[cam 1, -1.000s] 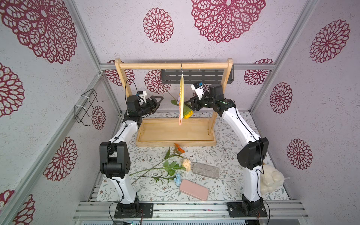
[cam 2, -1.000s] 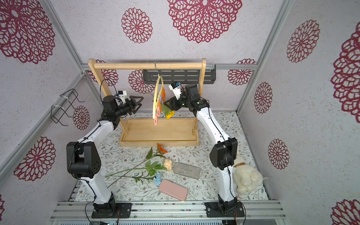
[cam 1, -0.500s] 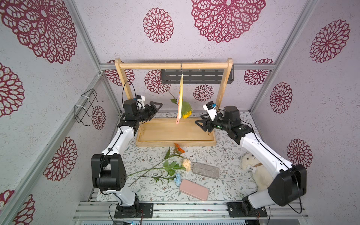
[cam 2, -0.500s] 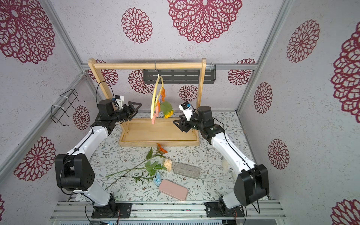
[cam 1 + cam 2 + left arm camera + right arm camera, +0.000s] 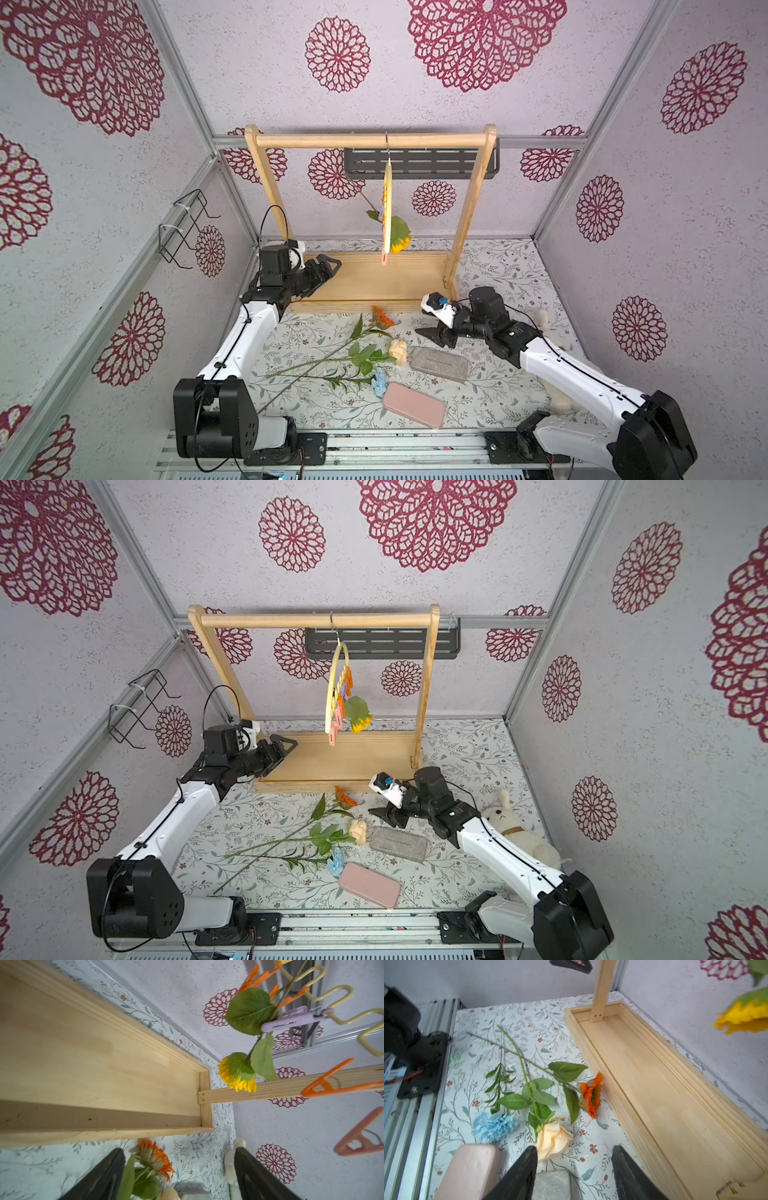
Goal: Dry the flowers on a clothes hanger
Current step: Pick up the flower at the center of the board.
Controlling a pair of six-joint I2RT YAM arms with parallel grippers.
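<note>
Wooden rack (image 5: 374, 140) standing at the back of the floral cloth (image 5: 498, 266), its top bar level over a shallow tray base (image 5: 374, 286). Behind it, on the back wall, a black perforated shelf (image 5: 419, 163). On the side wall, a black wire rack (image 5: 183, 232), held on by white ties. Down front, a grey felt pouch (image 5: 439, 363) lies flat, and just beside it, nearer the aluminium rail (image 5: 395, 444), a pink case (image 5: 413, 404) – also flat. Off at the cloth's edge sits a cream plush bunny (image 5: 515, 833), partly hidden. Red medallion prints cover every wall.
</note>
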